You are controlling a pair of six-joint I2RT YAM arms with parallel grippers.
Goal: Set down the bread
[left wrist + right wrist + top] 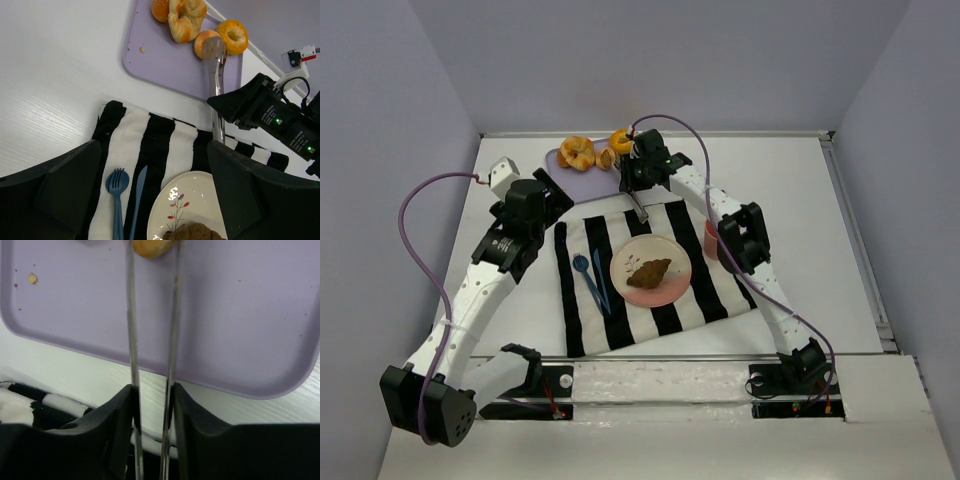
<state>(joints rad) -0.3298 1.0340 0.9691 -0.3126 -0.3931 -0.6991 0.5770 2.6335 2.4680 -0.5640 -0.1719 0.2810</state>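
- The white table (pixel 820 230) carries everything; both arms reach out over it from its near edge.
- A black-and-white striped cloth (pixel 582 300) lies at the middle of the table, closer to the near edge.
- A lavender tray (pixel 165 60) sits by the far edge of the table, just beyond the cloth's far edge.
- The left gripper (pixel 153 150) hangs over the cloth's far left corner, fingers spread wide, nothing between them.
- The right gripper (pixel 152 387) is at the tray's near edge, clamped narrow on the two arms of metal tongs (pixel 216 100), which reach across the tray toward its far right corner.
- A pink plate (pixel 623 262) rests at the cloth's middle.
- A brown bread (pixel 649 272) lies in the middle of the plate.
- A twisted pastry (pixel 186 20) sits along the tray's far edge, with a small bun (pixel 160 7) touching its left side.
- A ring-shaped bread (pixel 240 47) sits at the tray's far right corner.
- The round bun (pixel 202 44) is just beside the ring, between the tong tips; I cannot tell whether it is lifted off the tray.
- A blue fork (pixel 116 200) and blue knife (pixel 138 195) lie side by side on the cloth, between its left edge and the plate.
- A red cup (pixel 711 243) stands at the cloth's right edge, partly hidden by the right arm.
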